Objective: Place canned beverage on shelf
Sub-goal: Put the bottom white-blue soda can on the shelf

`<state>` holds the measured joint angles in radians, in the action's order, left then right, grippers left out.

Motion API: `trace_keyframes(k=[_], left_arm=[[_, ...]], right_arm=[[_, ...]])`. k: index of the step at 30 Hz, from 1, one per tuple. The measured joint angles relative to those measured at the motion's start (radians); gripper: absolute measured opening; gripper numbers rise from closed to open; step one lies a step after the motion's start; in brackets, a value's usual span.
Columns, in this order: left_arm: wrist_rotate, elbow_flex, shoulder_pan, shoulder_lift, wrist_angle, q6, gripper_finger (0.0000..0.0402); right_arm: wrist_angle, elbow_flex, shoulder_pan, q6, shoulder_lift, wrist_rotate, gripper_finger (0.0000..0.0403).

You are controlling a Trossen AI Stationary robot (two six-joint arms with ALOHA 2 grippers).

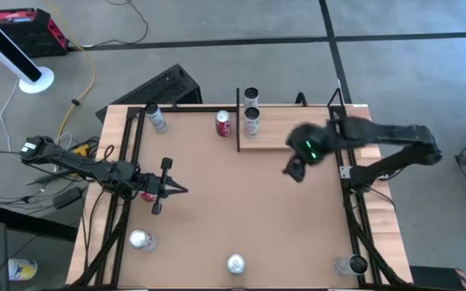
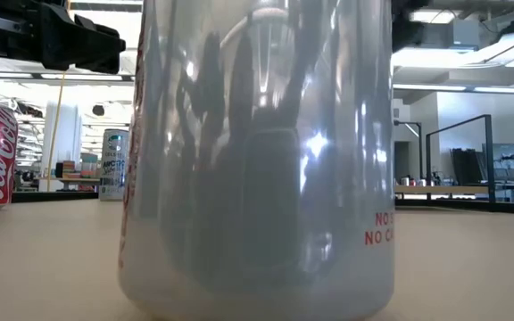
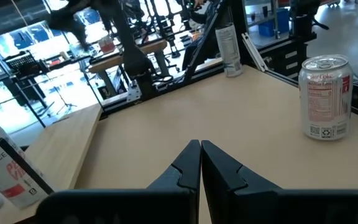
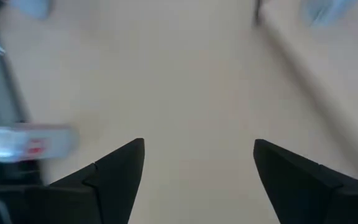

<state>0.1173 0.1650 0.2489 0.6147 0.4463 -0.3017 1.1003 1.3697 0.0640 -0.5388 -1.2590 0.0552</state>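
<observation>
Left side of the table: the left gripper [image 1: 176,189] is sitting high over the tabletop [image 1: 233,210] near its left edge, and in the left wrist view its two dark fingers [image 3: 188,165] are pressing together at the tips with nothing between them. A red can [image 1: 147,195] is standing partly hidden under that arm. A silver can [image 1: 141,239] is standing nearer the front left corner, and another silver can [image 1: 157,119] is standing upright at the back left corner.

Centre: a red cola can [image 1: 223,124] is standing on the tabletop just left of the black rail [image 1: 238,121], off the shelf. A silver can [image 1: 235,263] is standing at the front edge, filling the low view [image 2: 257,160].

Right of the rail: the shelf [image 1: 298,129], a pale plank, is lying along the back edge. One silver can [image 1: 252,120] is standing on it just beside the rail; a second silver can [image 1: 252,97] is standing just behind it, at or past the back edge.

Right side: the right gripper [image 1: 295,170] is hanging over the bare tabletop just in front of the shelf, fingers [image 4: 114,168] spread well apart and holding nothing. One more can [image 1: 356,264] is standing at the front right corner.
</observation>
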Motion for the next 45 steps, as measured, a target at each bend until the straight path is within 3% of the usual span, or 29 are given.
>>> trace_keyframes(k=[8, 14, 20, 27, 31, 34, 45], left_arm=[[0.002, 0.000, 0.000, 0.000, 0.017, -0.009, 0.0000], [0.000, 0.000, 0.000, 0.000, 0.016, -0.009, 0.0000], [0.006, 0.000, 0.000, 0.000, 0.022, -0.062, 0.0000], [0.025, 0.000, 0.000, 0.000, 0.041, -0.113, 0.0000], [0.026, 0.000, 0.000, 0.000, 0.042, -0.143, 0.0000], [0.026, 0.000, 0.000, 0.000, 0.042, -0.149, 0.0000], [0.027, 0.000, -0.001, 0.000, 0.081, -0.219, 0.0000]], right_arm=[[-0.002, -0.105, -0.425, -0.778, 0.101, 0.075, 0.0324], [0.011, -0.105, -0.683, -1.100, 0.059, 0.072, 0.0324], [0.064, -0.105, -0.800, -1.369, 0.025, 0.151, 0.0324], [0.075, -0.105, -0.853, -1.625, -0.002, 0.237, 0.0324], [0.058, -0.105, -0.885, -1.744, -0.035, 0.401, 0.0324], [0.031, -0.105, -0.891, -1.758, -0.057, 0.498, 0.0324], [0.016, -0.105, -0.933, -1.706, -0.138, 0.597, 0.0324]])
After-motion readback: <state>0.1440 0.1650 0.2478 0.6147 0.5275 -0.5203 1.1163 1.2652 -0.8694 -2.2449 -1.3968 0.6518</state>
